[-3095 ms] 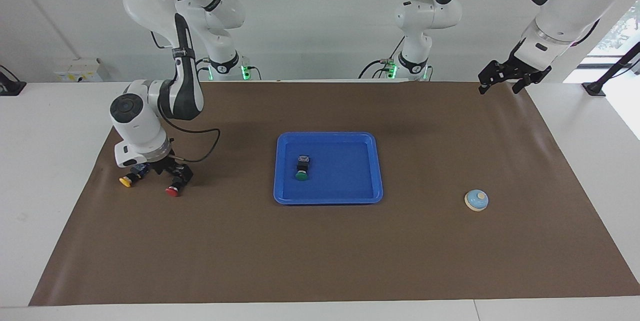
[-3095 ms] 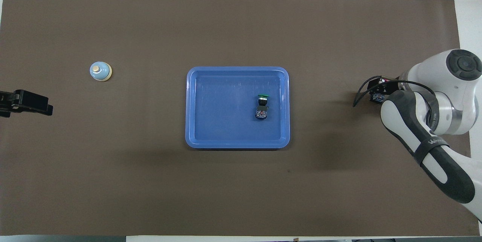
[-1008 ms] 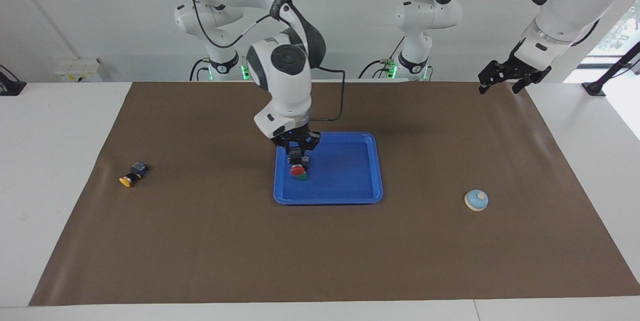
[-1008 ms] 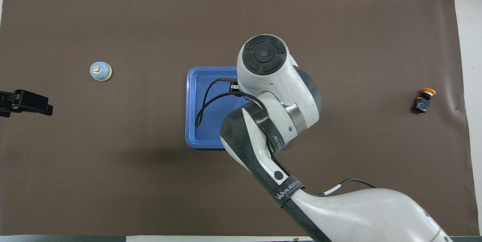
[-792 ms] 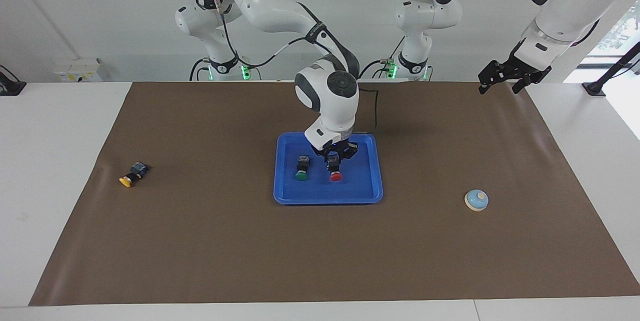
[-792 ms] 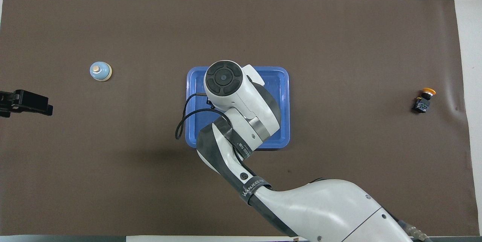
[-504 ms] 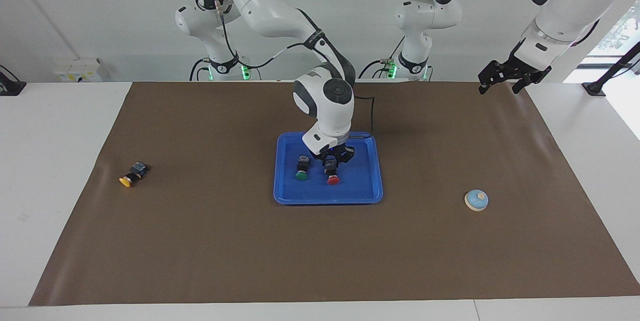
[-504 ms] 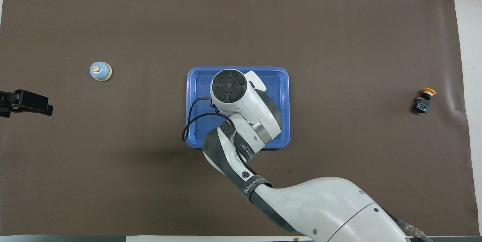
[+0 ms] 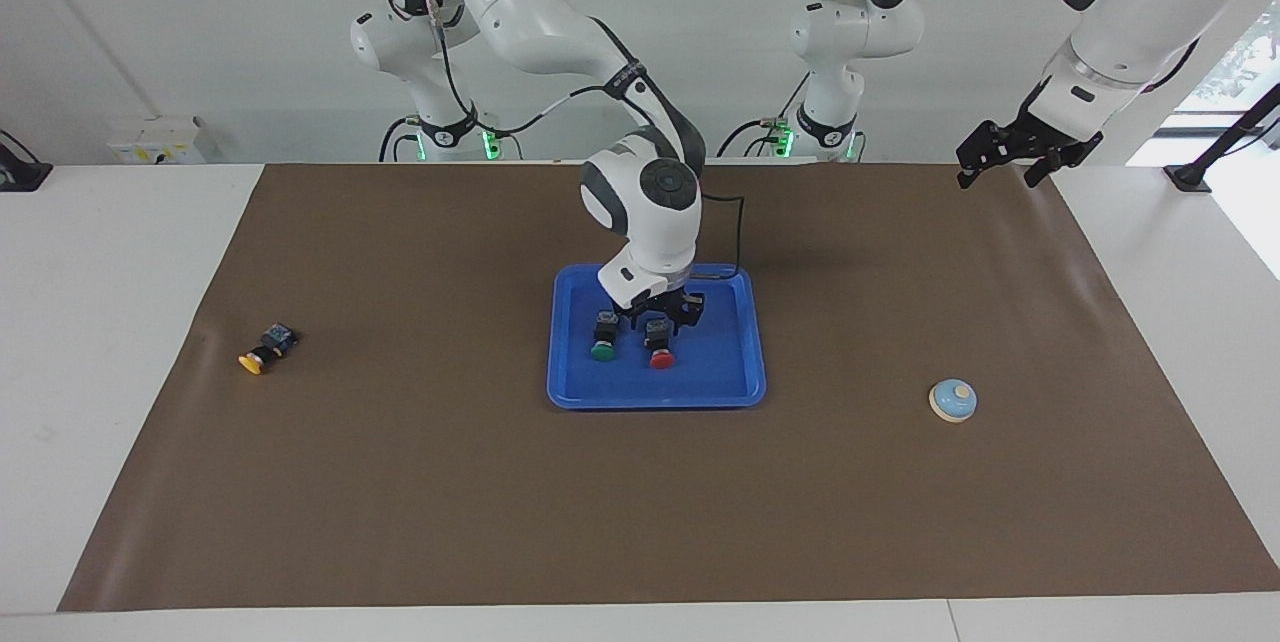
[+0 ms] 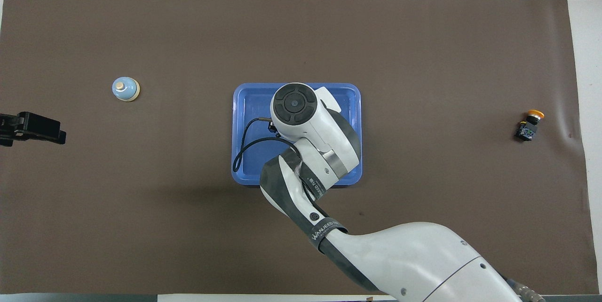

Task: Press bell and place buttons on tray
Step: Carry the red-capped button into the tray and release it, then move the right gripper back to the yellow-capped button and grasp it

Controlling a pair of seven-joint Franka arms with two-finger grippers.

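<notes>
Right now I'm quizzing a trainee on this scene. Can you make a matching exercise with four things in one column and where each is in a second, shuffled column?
Things:
1. red button
2. yellow button
3. bell
4. left gripper

Places:
A. on the mat at the right arm's end of the table
B. in the tray, beside the green button, under the right gripper
C. raised over the mat's edge at the left arm's end, waiting
D. on the mat between the tray and the left arm's end

Pairs: 1-B, 2-A, 3-D, 4-C
</notes>
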